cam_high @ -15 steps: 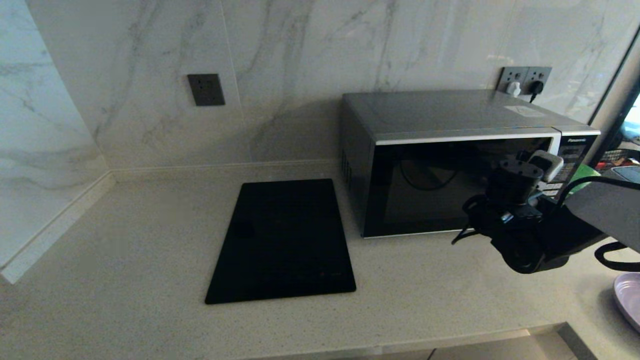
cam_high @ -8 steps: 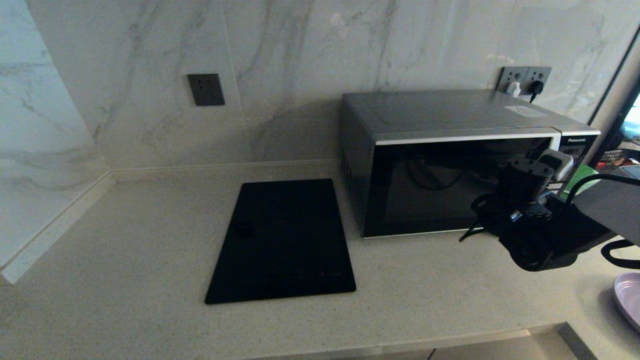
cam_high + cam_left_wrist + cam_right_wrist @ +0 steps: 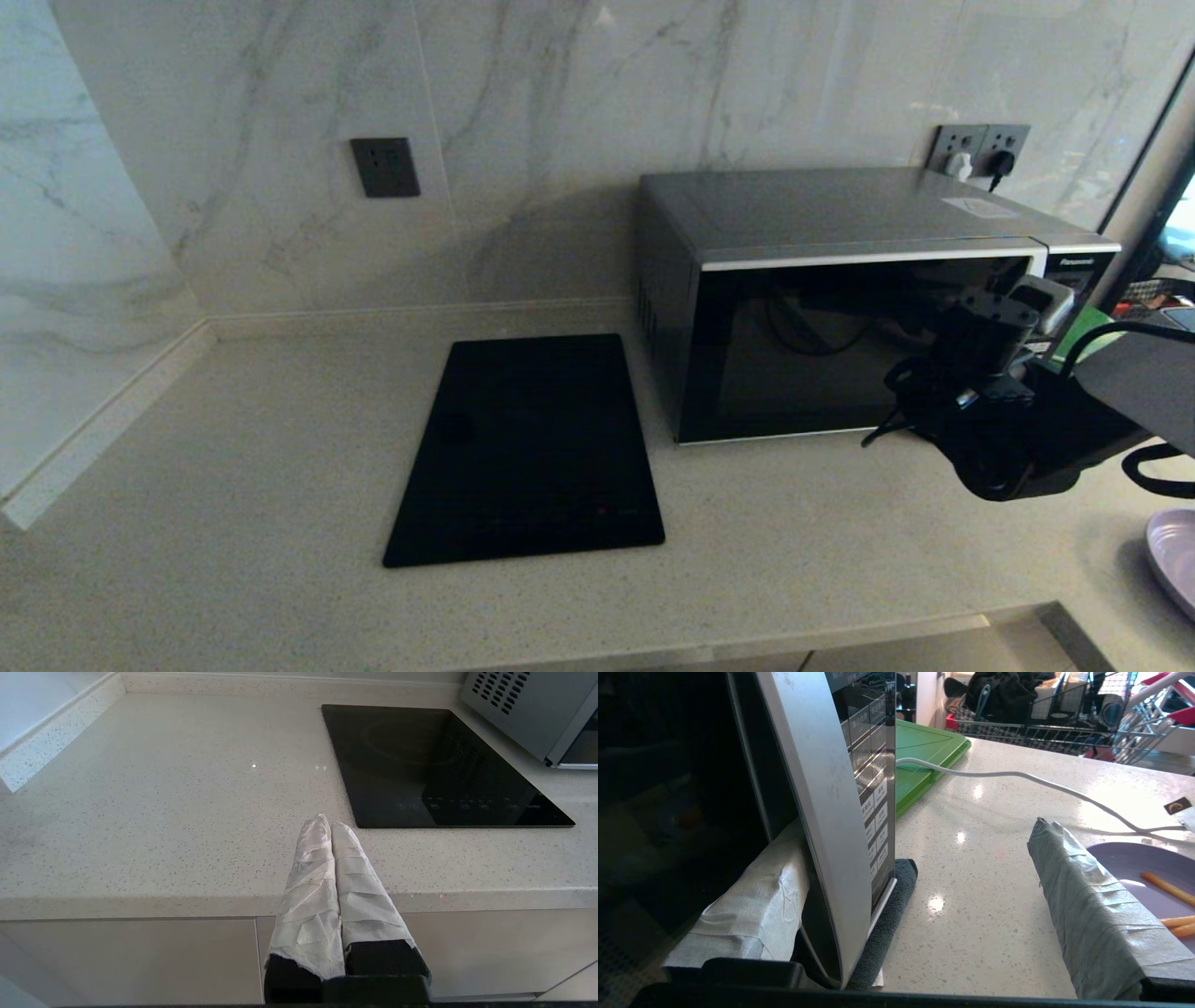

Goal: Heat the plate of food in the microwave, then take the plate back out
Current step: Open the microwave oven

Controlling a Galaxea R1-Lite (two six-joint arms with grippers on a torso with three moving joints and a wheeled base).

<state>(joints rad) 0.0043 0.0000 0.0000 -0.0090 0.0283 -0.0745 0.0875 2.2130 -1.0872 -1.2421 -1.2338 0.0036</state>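
The right end effector (image 3: 920, 896) is spread wide at the microwave's (image 3: 840, 299) front right, one taped finger (image 3: 752, 914) tucked behind the curved silver handle (image 3: 822, 826), the other out over the desk (image 3: 980, 896). It grasps nothing. The plate of food (image 3: 1134, 868) sits on the desk just right of it. The left end effector (image 3: 331, 826) is clenched, parked by the desk edge.

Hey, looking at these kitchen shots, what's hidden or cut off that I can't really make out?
- Microwave interior: the head view shows only dark, reflective door glass.
- Plate of food: cut off by the head view's right edge; in the right wrist view a wrapped finger covers part of it.
- Green board: mostly behind the microwave's button panel.
- Right pincer: in the head view, the arm's dark body hides where its fingers sit.
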